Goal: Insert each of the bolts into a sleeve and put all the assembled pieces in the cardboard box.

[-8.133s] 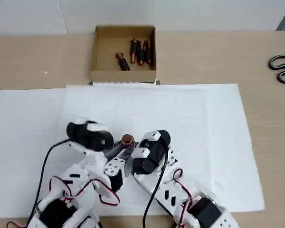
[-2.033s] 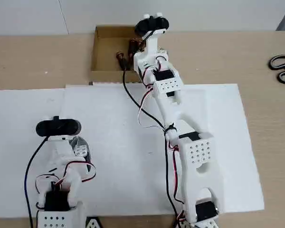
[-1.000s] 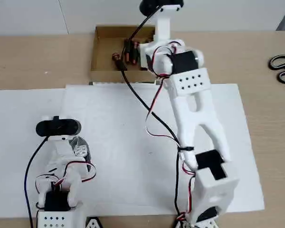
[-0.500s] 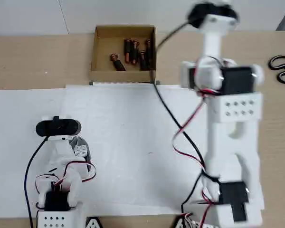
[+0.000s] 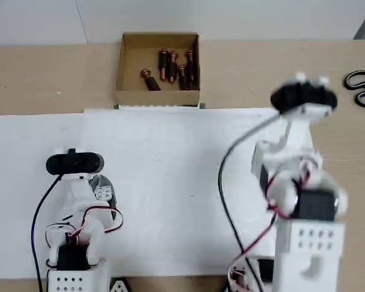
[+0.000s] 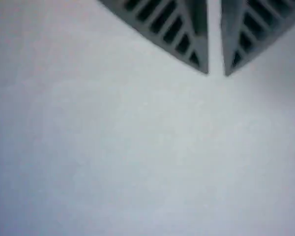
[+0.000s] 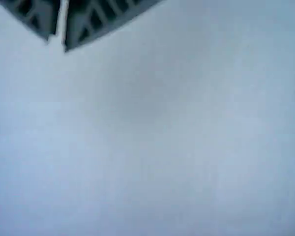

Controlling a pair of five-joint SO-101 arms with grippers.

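Observation:
The cardboard box (image 5: 128, 64) stands at the table's far edge, and several assembled bolt-and-sleeve pieces (image 5: 173, 66) lie in its right half. Folded back over the near left of the white paper is my left arm; its gripper (image 5: 101, 185) is shut and holds nothing. In the left wrist view that gripper (image 6: 215, 70) hangs close above bare paper, with a thin slit between its fingers. The right arm (image 5: 298, 164) is drawn back over the paper's right edge. Its gripper (image 7: 59, 42) is shut and empty above plain paper in the right wrist view.
A large white paper sheet (image 5: 182, 170) covers the middle of the wooden table. A pair of scissors (image 5: 362, 85) lies at the far right edge. The right arm's black cable (image 5: 228, 176) trails over the paper.
The right arm has pulled back from over the cardboard box to the right side of the paper. The pieces in the box now lie uncovered. The left arm has not moved.

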